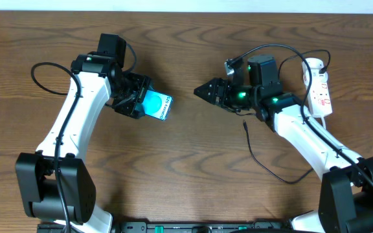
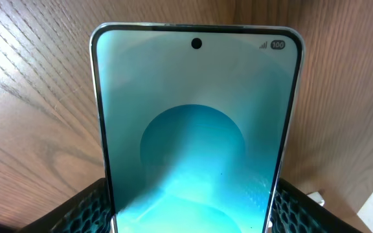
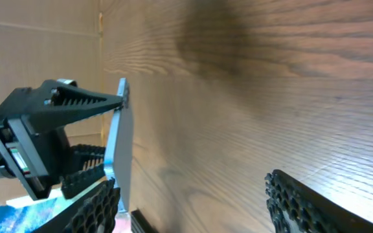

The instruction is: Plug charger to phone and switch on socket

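Nearby, on the near right of the table (image 1: 186,188), the charger (image 1: 246,128) lies loose, apart from both arms. Farther, at left, the left gripper (image 1: 147,103) is clamped on the phone (image 1: 158,105). Facing it from the right, the right gripper (image 1: 201,92) stands spread and empty. The socket (image 1: 318,87) lies far right.

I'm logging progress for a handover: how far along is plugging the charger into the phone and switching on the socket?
Done: the left pincer grips the phone by its sides. In hand: the right pincer faces the phone, open and empty, apart from it. Left: the charger lies loose on the table, picked up by neither pincer, and no pincer is at the socket.
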`<state>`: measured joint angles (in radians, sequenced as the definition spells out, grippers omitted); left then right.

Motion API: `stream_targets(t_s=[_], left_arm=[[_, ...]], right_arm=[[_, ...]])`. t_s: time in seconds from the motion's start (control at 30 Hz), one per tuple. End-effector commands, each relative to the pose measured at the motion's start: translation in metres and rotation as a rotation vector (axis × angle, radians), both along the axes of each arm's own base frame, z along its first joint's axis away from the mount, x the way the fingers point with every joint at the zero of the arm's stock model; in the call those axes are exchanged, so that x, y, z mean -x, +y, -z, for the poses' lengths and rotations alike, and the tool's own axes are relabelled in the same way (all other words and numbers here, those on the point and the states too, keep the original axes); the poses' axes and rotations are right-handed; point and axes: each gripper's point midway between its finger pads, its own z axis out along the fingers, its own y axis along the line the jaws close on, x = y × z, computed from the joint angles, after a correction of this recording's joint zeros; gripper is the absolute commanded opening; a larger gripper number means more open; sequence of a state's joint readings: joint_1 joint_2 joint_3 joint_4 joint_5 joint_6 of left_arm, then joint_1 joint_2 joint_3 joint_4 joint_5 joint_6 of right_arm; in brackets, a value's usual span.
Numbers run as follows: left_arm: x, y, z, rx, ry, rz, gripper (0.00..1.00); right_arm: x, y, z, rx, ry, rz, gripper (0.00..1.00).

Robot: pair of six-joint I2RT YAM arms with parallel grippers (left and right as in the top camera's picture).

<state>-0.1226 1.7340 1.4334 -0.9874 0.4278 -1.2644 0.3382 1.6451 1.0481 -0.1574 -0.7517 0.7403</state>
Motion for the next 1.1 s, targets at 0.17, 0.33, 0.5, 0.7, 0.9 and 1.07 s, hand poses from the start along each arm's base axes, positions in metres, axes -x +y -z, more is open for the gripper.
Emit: stream_targets(t_s=[0.17, 0.33, 0.5, 0.7, 0.9, 1.07], left_arm=[[0.001, -0.005, 0.001, 0.032, 0.016, -0.006, 0.07], [0.001, -0.005, 0.001, 0.025, 0.014, -0.007, 0.07], [0.002, -0.004, 0.006, -0.039, 0.016, -0.019, 0.07], [0.003, -0.004, 0.01, -0.125, 0.014, -0.042, 0.07], [0.003, -0.01, 0.01, -0.131, 0.007, -0.038, 0.07], [0.003, -0.01, 0.01, -0.13, 0.009, -0.041, 0.07]], right_arm=[[0.006, 0.026, -0.017, -0.08, 0.007, -0.049, 0.71], [0.011, 0.033, -0.018, -0.082, 0.01, -0.063, 0.68], [0.015, 0.038, -0.017, -0.077, 0.008, -0.072, 0.68], [0.015, 0.038, -0.017, -0.077, 0.008, -0.073, 0.68], [0.014, 0.038, -0.016, -0.07, 0.004, -0.071, 0.68], [0.016, 0.041, -0.014, -0.053, -0.004, -0.072, 0.68]])
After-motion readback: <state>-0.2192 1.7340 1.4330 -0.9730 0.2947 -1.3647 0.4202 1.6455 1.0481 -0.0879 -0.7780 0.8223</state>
